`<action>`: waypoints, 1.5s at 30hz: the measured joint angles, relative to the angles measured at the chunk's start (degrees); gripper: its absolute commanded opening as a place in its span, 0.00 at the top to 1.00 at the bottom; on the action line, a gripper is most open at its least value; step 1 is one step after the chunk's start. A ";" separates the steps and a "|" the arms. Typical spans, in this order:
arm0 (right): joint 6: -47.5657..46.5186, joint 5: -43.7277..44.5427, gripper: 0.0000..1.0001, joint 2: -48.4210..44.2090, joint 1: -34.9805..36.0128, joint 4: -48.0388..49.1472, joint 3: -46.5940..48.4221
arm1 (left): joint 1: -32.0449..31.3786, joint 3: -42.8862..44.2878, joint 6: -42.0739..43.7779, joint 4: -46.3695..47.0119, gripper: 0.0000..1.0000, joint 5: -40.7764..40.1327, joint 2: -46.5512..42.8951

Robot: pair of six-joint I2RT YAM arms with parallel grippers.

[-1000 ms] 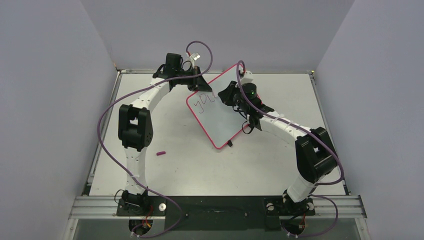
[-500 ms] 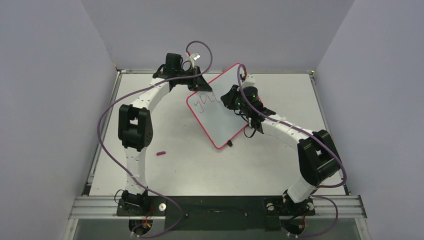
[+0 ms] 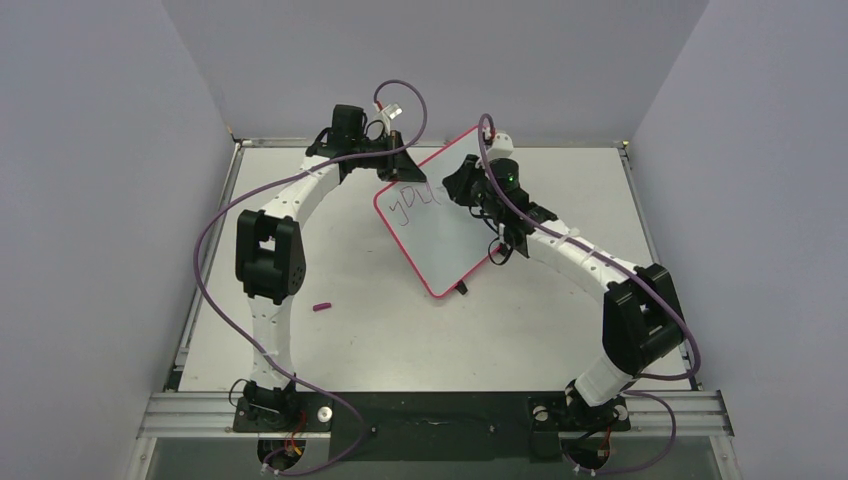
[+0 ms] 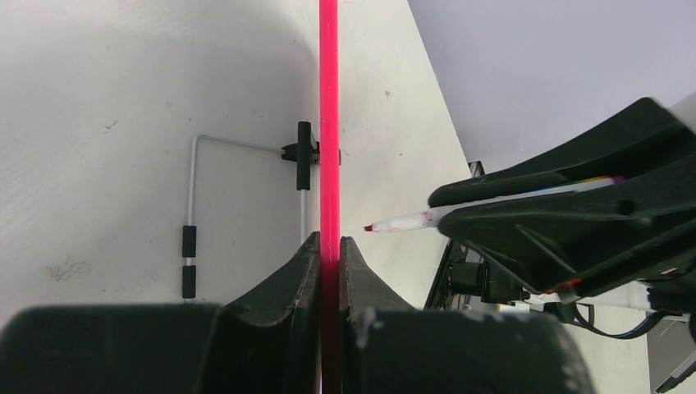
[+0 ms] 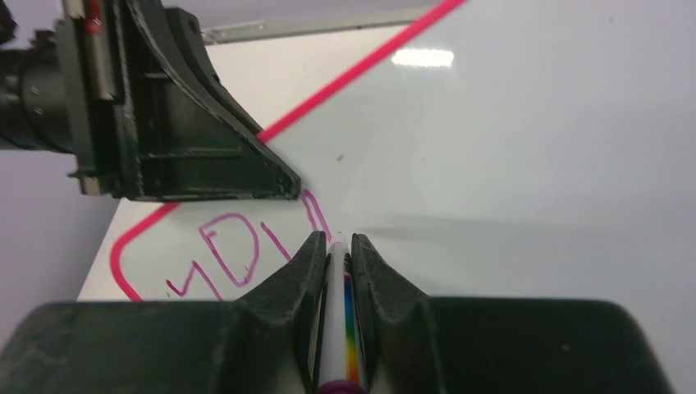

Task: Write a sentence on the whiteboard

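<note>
Pale tabletop [image 3: 560,320] carries the whiteboard [image 3: 440,240] propped tilted at 12 o'clock, left jaws clenched on its rim, right jaws grasping the marker pen [image 5: 338,328], with the sentence [image 5: 238,258] judged barely begun: first few letters only, remainder unwritten.

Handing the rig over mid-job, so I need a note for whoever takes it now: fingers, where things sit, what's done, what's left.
Left gripper: fingers shut on the rim of the flat white, red-rimmed whiteboard, holding it tilted.
Right gripper: fingers shut on the white rainbow-striped marker pen, tip by the last stroke; contact with the board unclear.
Done: a few reddish-purple letters of the first line.
Left: the rest of the sentence.
</note>
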 measured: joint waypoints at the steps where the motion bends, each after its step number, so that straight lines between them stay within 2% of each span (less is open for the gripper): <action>1: -0.04 0.00 1.00 0.00 0.00 -0.02 0.92 | -0.04 -0.02 0.00 0.02 1.00 0.07 -0.07; 18: 0.63 -0.11 1.00 3.80 -0.42 -0.33 11.80 | -0.04 -0.44 -0.02 0.83 1.00 0.44 -0.39; 45: 1.75 -0.70 1.00 8.09 -1.18 -0.33 12.37 | 0.00 -0.74 -0.17 0.85 1.00 0.44 -0.70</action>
